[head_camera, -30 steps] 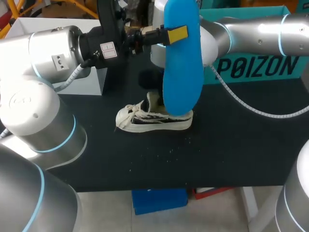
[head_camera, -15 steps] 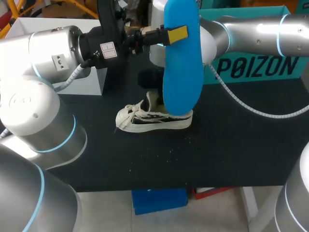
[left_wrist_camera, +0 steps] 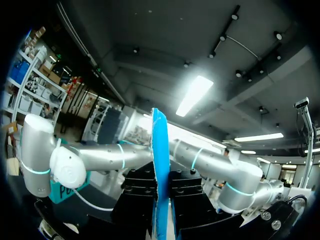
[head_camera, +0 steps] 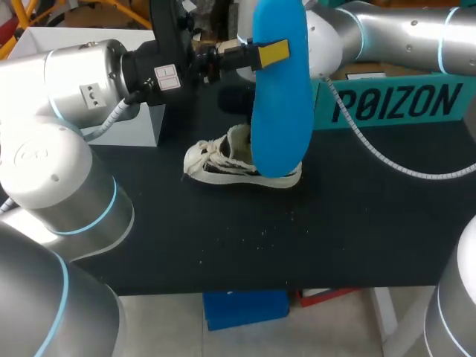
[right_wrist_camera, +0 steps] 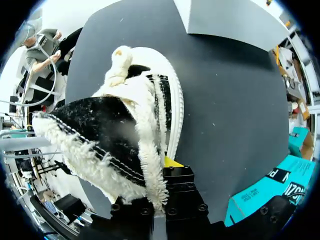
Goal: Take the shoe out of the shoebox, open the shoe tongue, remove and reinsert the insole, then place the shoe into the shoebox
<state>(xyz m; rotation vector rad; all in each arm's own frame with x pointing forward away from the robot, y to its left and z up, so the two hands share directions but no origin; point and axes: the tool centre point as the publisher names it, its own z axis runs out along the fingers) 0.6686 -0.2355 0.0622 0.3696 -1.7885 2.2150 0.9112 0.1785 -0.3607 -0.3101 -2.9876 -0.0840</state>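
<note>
Head view: the left end effector [head_camera: 271, 50] is clamped on the upper end of a blue insole [head_camera: 281, 111], holding it upright above the shoe [head_camera: 223, 169]. The shoe lies on its sole on the black counter [head_camera: 357, 223], in front of the teal shoebox [head_camera: 394, 111] and outside it. In the right wrist view, the right end effector [right_wrist_camera: 162, 175] looks pinched on the shoe's frayed collar: one yellow tip shows outside the wall, and the other is hidden inside.

Reinserting looks like the delicate part. The insole is gripped at one end only, so its free toe could buckle or snag on the collar or tongue instead of sliding in. The shoe is held only by soft fabric, so a push could pivot it or pull it free. The insole also hides the shoe's opening from above.

Bold dark lettering runs along the shoebox's side. A small white sticker [head_camera: 166, 76] sits on the left wrist, its marks too small to make out.
</note>
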